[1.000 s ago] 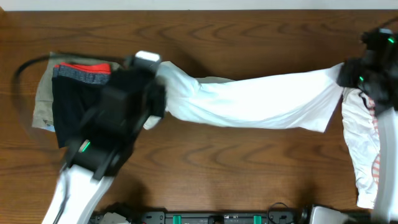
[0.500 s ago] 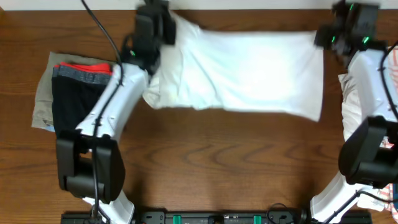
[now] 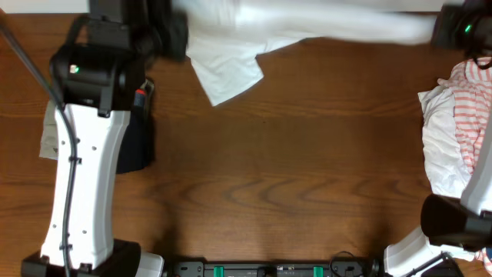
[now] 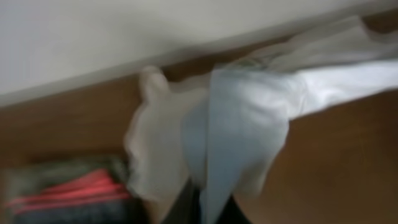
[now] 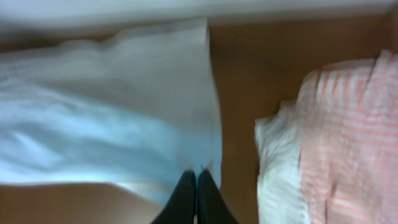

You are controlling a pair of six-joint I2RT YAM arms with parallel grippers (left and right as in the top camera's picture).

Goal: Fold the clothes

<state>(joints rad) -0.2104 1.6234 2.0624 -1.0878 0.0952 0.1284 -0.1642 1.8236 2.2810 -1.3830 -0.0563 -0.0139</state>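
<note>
**Shirt** [image 3: 231, 65]: white, plain. It is stretched in a long blurred band along the far edge of the table [image 3: 292, 169], running from one gripper to the other. One loose flap hangs below the band near its left end and lies over the wood. In the left wrist view the cloth fans out in soft folds from the pinch.

**Left gripper** [image 4: 202, 202]: at the far edge of the table, left of the middle. The dark fingers are clamped on a bunched fold of the shirt.

**Right gripper** [image 5: 197, 180]: at the far right corner. The fingers are pressed together with the shirt's edge pinched at their tips.

**Striped garment** [image 3: 469, 108]: white with orange stripes. It lies in a crumpled heap at the right edge of the table, near the right gripper and apart from the shirt.

**Stack** [image 3: 134, 146]: dark folded clothing on the left side of the table, partly hidden under the left arm [image 3: 81, 169]. A red and grey band shows on it in the left wrist view.

**Beige cloth** [image 3: 48, 135]: lies under the stack, with its edge showing at the left.
</note>
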